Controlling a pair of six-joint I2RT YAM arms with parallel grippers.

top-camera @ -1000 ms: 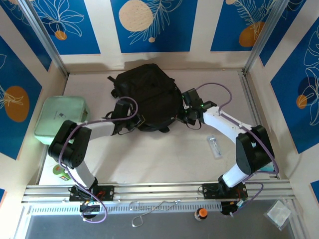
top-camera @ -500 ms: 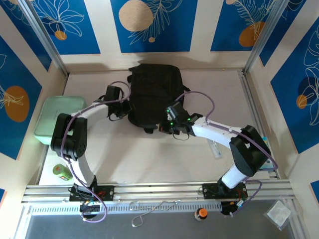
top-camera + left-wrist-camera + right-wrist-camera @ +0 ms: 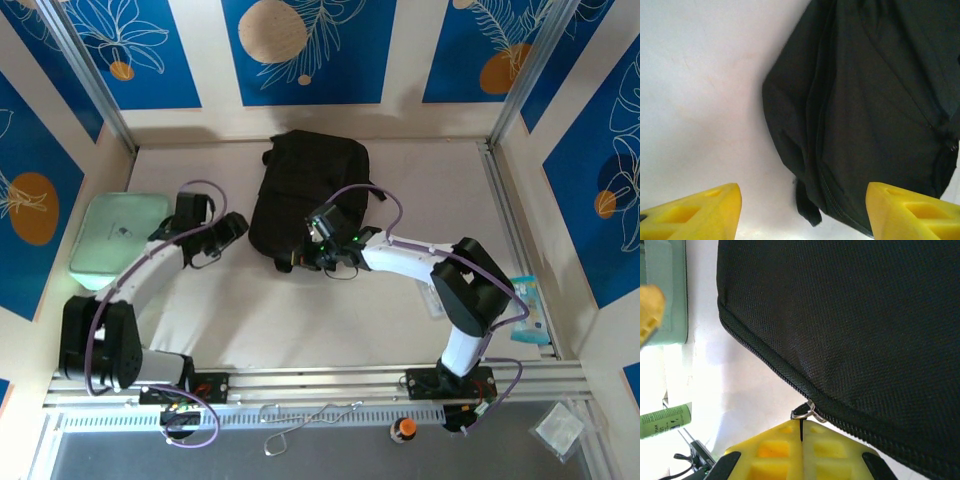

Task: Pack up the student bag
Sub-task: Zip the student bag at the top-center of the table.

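Black student bag [image 3: 310,185] — left pincer [image 3: 233,226] now off it, jaws apart

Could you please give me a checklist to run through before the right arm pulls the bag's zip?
1. Grip: right tool shut on the zip pull: ok.
2. Free arm: left tool open, apart from the bag: ok.
3. Bag braced against a pull: not ok, nothing holds it down.
4. Zip opened for packing: not ok, the visible stretch is closed.
5. Case clear of the bag: ok, it lies apart to the left.
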